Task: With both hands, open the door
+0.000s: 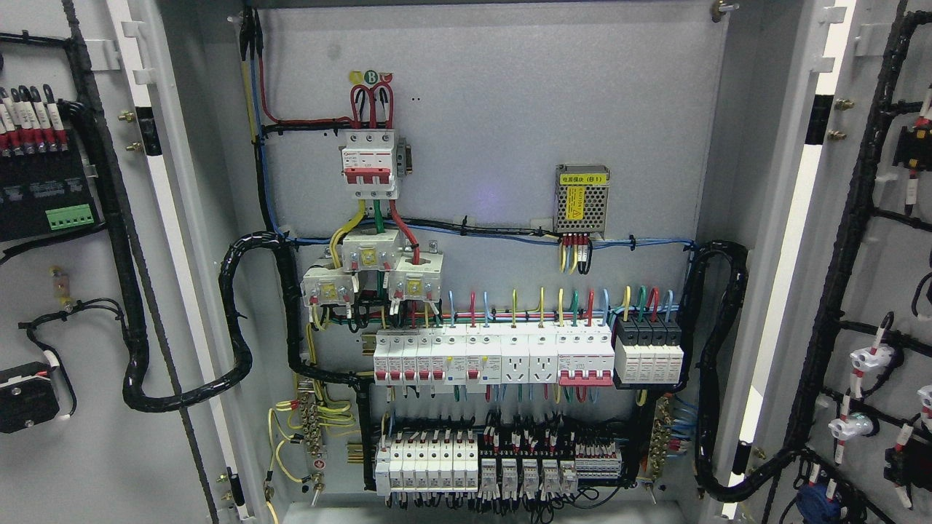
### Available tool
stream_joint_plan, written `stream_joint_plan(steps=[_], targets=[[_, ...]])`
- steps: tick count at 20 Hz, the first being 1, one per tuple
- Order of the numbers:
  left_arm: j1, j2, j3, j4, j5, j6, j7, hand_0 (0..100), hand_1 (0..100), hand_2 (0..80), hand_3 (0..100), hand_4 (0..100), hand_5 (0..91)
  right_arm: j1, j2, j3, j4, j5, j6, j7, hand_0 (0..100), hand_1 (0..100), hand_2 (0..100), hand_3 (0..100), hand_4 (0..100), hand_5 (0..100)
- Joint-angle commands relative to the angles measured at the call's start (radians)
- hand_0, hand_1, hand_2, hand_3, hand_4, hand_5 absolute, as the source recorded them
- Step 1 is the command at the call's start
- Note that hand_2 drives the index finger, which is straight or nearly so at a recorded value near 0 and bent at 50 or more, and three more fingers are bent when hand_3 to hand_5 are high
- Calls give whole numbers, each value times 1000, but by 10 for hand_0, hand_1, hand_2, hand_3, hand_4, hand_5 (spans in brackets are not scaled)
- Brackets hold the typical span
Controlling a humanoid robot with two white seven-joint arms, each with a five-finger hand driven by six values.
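Both doors of the grey electrical cabinet stand swung wide open. The left door [80,466] shows its inner face at the picture's left, with black modules and a cable loom fixed to it. The right door [881,276] shows its inner face at the right, with indicator lamps and wiring on it. Between them the cabinet's back panel [510,116] is fully exposed. Neither of my hands nor any arm appears in the head view.
On the panel sit a red-handled main breaker [370,164], three current transformers [371,273], a small power supply [582,199], a row of breakers and sockets [528,356] and lower terminal blocks [495,466]. Thick black cable looms [240,320] run from each door into the cabinet.
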Motion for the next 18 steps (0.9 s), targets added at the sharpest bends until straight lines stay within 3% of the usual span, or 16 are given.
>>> stream_joint_plan(steps=[1,18], targets=[[2,3,1,-2,6,3,-2,0,0,0,0,32,0,10,21,72,-17,36,-112,-1,0,0,0,0,0,0],[23,3,-3,-54,19,-12,-10,0,0,0,0,32,0,16,19,71,-20,44,-112,0,0,0,0,0,0,0]])
